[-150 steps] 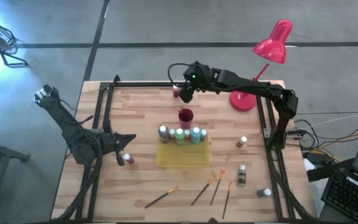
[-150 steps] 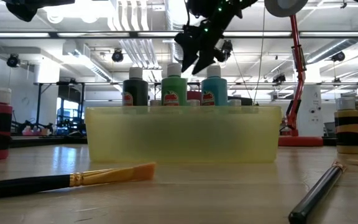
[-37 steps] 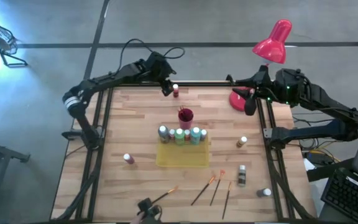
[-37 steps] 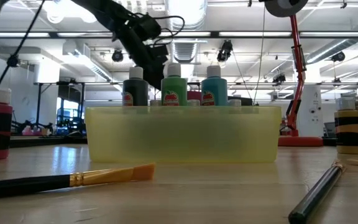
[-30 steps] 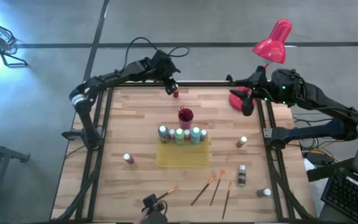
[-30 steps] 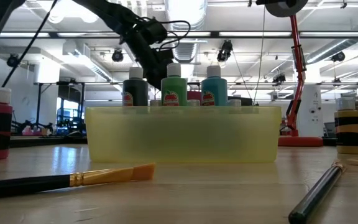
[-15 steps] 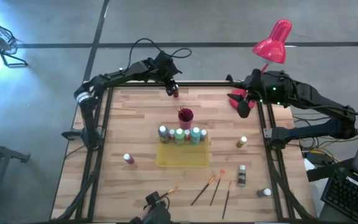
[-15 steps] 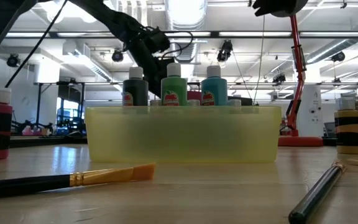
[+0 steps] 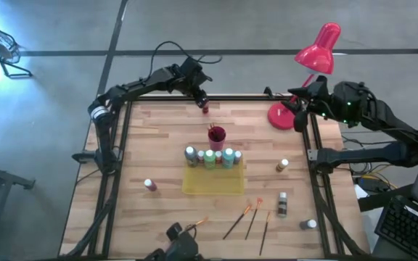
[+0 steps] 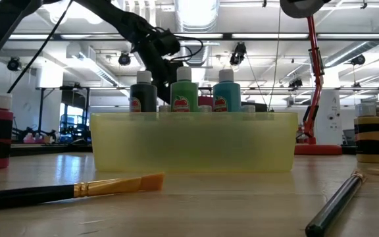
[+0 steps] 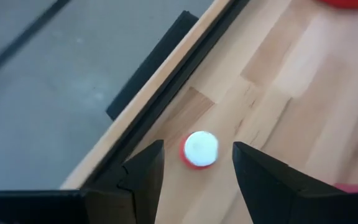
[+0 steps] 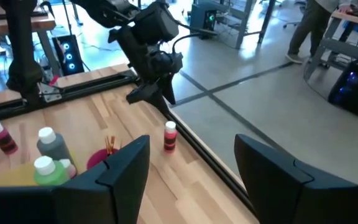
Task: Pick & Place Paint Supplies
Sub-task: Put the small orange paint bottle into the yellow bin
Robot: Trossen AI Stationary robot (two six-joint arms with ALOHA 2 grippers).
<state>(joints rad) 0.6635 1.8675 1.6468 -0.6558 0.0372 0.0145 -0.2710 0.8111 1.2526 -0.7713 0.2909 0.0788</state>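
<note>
A small red bottle with a white cap (image 11: 200, 149) stands upright near the table's far edge (image 9: 205, 107). My left gripper (image 11: 197, 157) hovers over it, open, one finger on either side of the cap, touching nothing. Several bottles (image 9: 209, 156) stand in a row at the far side of the yellow tray (image 9: 212, 183). Loose bottles (image 9: 149, 185) (image 9: 283, 166) (image 9: 282, 203) and several brushes (image 9: 245, 217) lie about the table. My right gripper (image 12: 191, 177) is open and raised by the table's far right corner (image 9: 297, 109), holding nothing.
A magenta cup with brushes (image 9: 217, 134) stands just beyond the tray. A pink desk lamp's base (image 9: 281, 116) sits at the far right, beside my right gripper. Black frame rails (image 9: 122, 145) run along the table's edges. A dark object (image 9: 178, 235) shows at the near edge.
My right gripper has drawn back from over the middle of the far edge toward the table's far right corner. My left gripper has moved from the table's left side to over the red bottle. The dark object at the near edge has come into view.
</note>
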